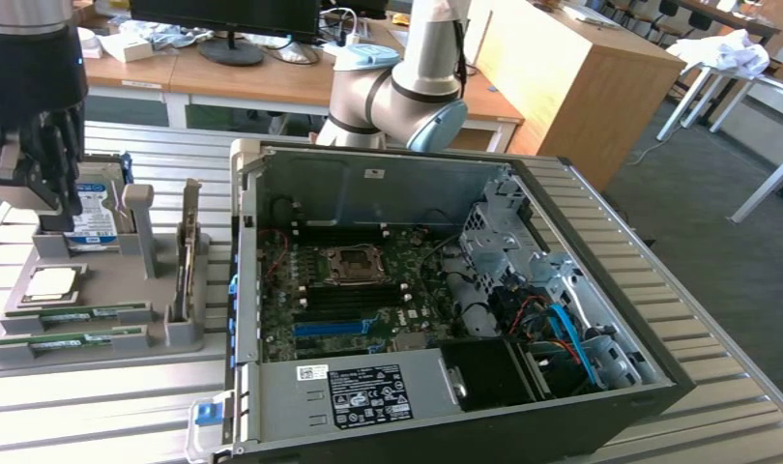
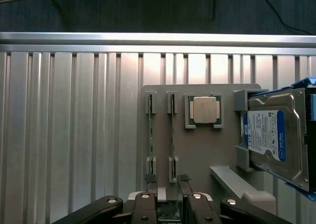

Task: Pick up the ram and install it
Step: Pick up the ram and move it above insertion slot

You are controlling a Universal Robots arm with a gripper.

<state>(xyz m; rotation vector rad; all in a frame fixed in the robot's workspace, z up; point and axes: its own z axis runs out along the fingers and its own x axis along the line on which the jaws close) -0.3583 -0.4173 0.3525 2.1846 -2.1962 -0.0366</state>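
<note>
Two ram sticks [image 1: 75, 316] [image 1: 70, 340] lie in slots at the near end of a grey holder [image 1: 95, 360] on the exterior view's left. In the wrist view both ram sticks [image 2: 150, 135] [image 2: 173, 135] stand on edge, side by side, in the holder's [image 2: 197, 155] clips. My gripper [image 1: 37, 217] hangs above the near end of the holder, over the ram sticks. It is open, and in the wrist view the gripper [image 2: 167, 178] has nothing between its fingertips [image 2: 149, 177]. The open computer case [image 1: 430, 290] with its motherboard sits to the exterior view's right.
The holder also carries a square silver processor [image 1: 52, 282] [image 2: 204, 109], a blue-labelled hard drive [image 1: 95, 217] [image 2: 271, 135] and an upright card [image 1: 186, 261]. Everything stands on a ribbed metal table [image 1: 108, 416]. The arm's base [image 1: 398, 97] rises behind the case. Desks and a wooden cabinet stand further back.
</note>
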